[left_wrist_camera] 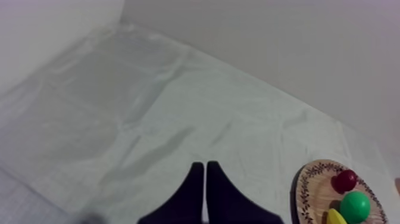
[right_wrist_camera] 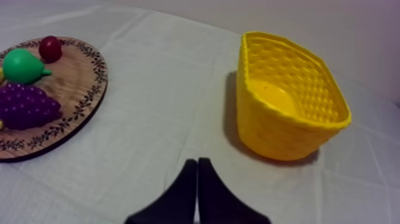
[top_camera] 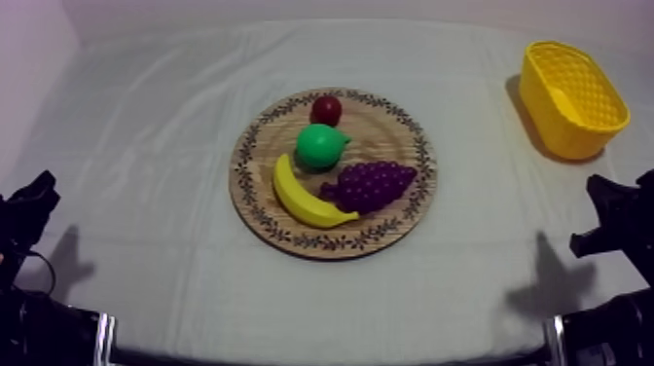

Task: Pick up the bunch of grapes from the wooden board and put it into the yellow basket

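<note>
Grapes [top_camera: 370, 185] are seen lying on the board [top_camera: 394, 131], just right of the frame's centre in the top view. Their narrow end is touching the banana [top_camera: 297, 200], which is curved along the board's lower left. The pear [top_camera: 321, 146] is set just above the grapes. The small red fruit [top_camera: 326, 109] is just beyond the pear, near the board's upper rim. The basket [top_camera: 563, 131] is placed upright at the upper right of the frame, well apart from the board, on the creased cloth [top_camera: 146, 146].

The left gripper [left_wrist_camera: 205, 170] is held over bare cloth with its fingers pressed together into a narrow wedge, clamped on no object. From its wrist camera, the board's rim with the small red fruit, the pear and a tip of the banana is seen farther off. In the top view this gripper is found low at the left edge.

The right gripper [right_wrist_camera: 197, 167] is likewise closed finger against finger and carries no object. It is held over the cloth in front of the basket. In the top view it is found low at the right edge, below the basket.
</note>
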`<control>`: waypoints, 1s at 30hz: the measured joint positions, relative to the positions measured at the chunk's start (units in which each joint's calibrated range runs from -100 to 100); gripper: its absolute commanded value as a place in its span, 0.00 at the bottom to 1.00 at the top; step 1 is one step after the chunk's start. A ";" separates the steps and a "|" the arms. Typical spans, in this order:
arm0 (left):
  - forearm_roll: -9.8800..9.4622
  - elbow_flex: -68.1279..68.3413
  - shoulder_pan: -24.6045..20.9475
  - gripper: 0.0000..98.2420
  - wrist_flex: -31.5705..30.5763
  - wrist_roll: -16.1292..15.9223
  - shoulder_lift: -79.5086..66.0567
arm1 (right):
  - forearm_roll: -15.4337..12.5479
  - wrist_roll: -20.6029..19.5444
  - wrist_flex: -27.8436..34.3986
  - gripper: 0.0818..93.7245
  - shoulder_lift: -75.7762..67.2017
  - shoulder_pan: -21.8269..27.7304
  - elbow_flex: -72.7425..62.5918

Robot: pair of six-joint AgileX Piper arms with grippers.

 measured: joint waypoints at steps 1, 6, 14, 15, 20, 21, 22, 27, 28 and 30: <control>0.00 0.00 0.00 0.00 0.00 0.00 0.00 | 0.00 0.00 0.00 0.00 0.00 0.00 0.00; 0.00 0.00 0.00 0.00 0.00 0.00 0.00 | 0.00 0.50 0.00 0.00 0.00 0.07 0.00; 0.00 0.00 0.00 0.00 0.00 0.00 0.00 | 0.00 -0.90 2.21 0.00 0.00 0.15 -0.20; 0.00 0.00 0.00 0.00 0.00 0.00 0.00 | 0.00 -0.90 2.39 0.00 0.00 0.10 -0.22; 0.00 0.00 0.00 0.00 0.00 0.00 0.00 | -0.69 0.42 0.80 0.00 0.00 -0.22 -0.16; 0.00 0.00 0.00 0.00 0.00 0.00 0.00 | -1.04 0.87 0.24 0.00 0.21 -0.19 -0.27; 0.00 0.00 0.00 0.00 0.00 0.00 0.00 | -1.45 1.58 -0.28 0.00 0.80 -0.13 -0.73; 0.00 0.00 0.00 0.00 0.00 0.00 0.00 | -5.50 4.98 -0.98 0.00 7.35 0.85 -7.25; 0.00 0.00 0.00 0.00 0.00 0.00 0.00 | -6.49 5.87 -0.06 0.00 9.37 0.93 -9.43; 0.00 0.00 0.00 0.00 0.00 0.00 0.00 | -8.37 7.56 2.29 0.00 13.19 0.97 -13.76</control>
